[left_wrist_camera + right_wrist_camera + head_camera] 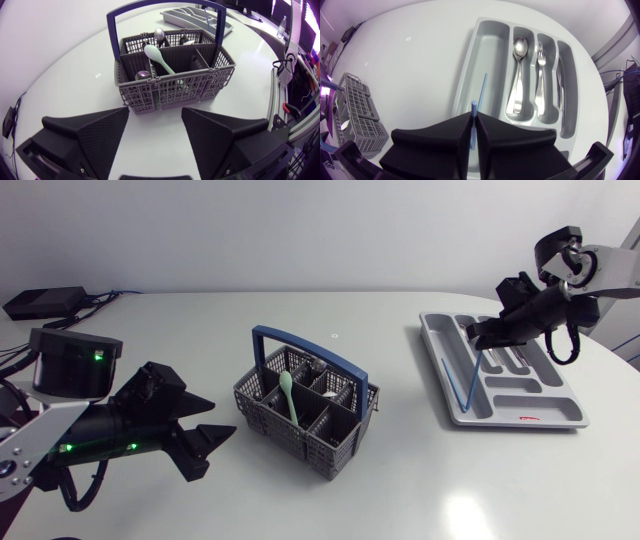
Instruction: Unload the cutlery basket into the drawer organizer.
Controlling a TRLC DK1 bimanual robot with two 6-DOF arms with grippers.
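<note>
The white worktop [400, 480] carries a grey moulded-plastic drawer organizer [528, 406] at its right end. Well apart from it, near the middle, stands a grey lattice-walled cutlery basket [300, 438]. The basket's blue hoop handle [310, 352] arches over its cells.

The left end effector [222, 418] is released, its wedge fingers spread. It hangs above the worktop and faces the basket just ahead of it.

The right end effector [474, 116] hangs above the organizer, clenched on a thin blue straw [473, 106]. The straw slants down into the organizer's long side compartment. A fine blue line also runs lengthwise along that compartment, and I cannot tell if it is the same piece.

Steel spoons [519, 47], a fork [540, 50] and a knife [560, 85] lie lengthwise in the neighbouring slots.

In the basket a pale green plastic spoon [289, 395] leans with its bowl upward under the handle, among steel pieces.
</note>
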